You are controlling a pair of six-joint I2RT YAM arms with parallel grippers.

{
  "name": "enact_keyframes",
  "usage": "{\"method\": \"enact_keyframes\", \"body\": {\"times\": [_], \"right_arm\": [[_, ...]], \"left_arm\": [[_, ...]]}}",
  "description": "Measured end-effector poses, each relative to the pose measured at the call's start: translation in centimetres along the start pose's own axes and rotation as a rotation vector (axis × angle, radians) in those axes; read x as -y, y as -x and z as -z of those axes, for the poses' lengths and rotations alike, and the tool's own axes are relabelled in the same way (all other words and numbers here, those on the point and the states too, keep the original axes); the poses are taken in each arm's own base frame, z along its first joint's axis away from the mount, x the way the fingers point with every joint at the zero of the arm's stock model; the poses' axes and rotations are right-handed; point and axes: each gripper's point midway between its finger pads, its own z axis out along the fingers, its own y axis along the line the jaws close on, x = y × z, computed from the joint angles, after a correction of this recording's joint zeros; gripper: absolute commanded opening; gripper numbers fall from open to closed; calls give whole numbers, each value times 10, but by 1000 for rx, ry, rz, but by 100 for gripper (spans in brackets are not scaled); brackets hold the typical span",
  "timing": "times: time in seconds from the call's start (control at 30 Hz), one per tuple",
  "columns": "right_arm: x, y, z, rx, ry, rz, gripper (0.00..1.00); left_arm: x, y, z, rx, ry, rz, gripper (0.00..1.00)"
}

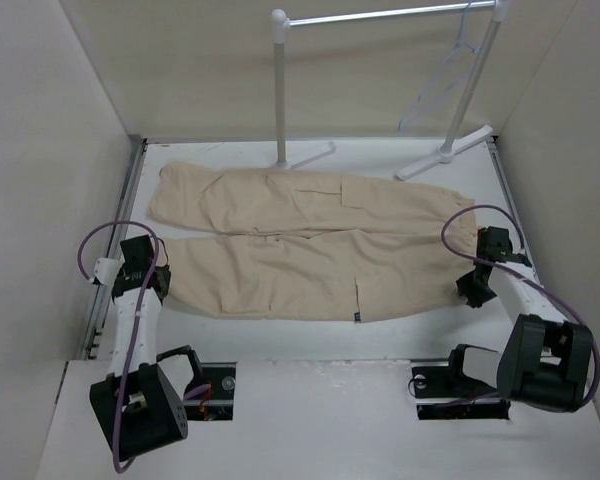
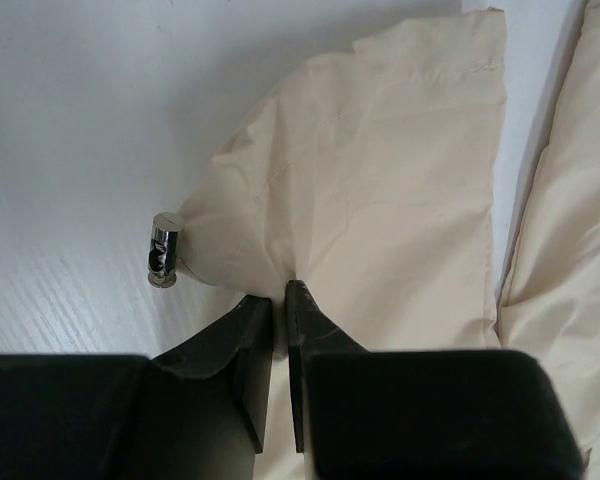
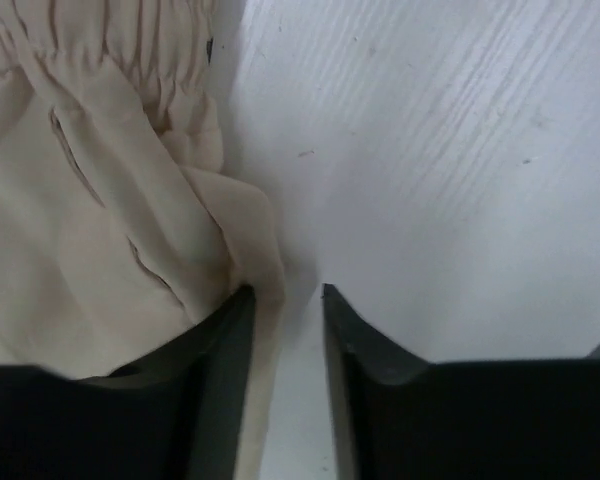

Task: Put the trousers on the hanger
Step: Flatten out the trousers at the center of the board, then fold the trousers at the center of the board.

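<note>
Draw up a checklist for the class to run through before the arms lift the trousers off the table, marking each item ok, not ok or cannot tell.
1. Left gripper shut on the leg hem of the trousers: ok.
2. Right gripper shut on the waistband: not ok; the jaws stand apart, with cloth only against one finger.
3. Trousers flat, legs side by side: ok.
4. Metal cord end clear of the left jaws: ok, it lies beside them.
5. Hanger hanging on the rack rail: ok.
</note>
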Motion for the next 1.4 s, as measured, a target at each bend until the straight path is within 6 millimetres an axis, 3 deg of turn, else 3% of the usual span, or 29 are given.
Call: {"method": "enact_keyframes", "body": {"times": [0.1, 0.17, 0.37, 0.5, 0.67, 0.77, 0.87, 1.0, 1.27, 1.33, 1.4], "right_arm": [[-6, -3, -13, -17, -11, 10, 12], [-10, -2, -16, -16, -5, 7, 4], [-24, 10, 2, 45, 94, -24, 0], [-41, 9, 19, 63, 179, -1, 0], [-64, 14, 47, 83, 285, 20, 0], [-79, 30, 67, 121, 342, 0, 0], [-101, 48, 82, 140, 372, -4, 0], [-149, 78, 89, 148, 390, 13, 0], [-274, 139, 70, 152, 433, 32, 2], [-301, 154, 62, 167, 440, 31, 12], [-326, 169, 55, 191, 450, 22, 39]], "left_arm": [[0, 0, -1, -1, 3, -2, 7], [0, 0, -2, 0, 4, -5, 5], [-2, 11, 4, 32, 26, -23, 2], [22, 42, 24, 111, -5, -24, 2], [76, 95, 59, 241, -86, -16, 3], [103, 110, 56, 273, -90, -39, 3], [132, 110, 35, 264, -79, -78, 3], [182, 104, 1, 246, -78, -137, 3], [329, 99, -70, 250, -207, -172, 5], [360, 100, -88, 262, -245, -166, 14], [387, 103, -106, 278, -285, -160, 41]]}}
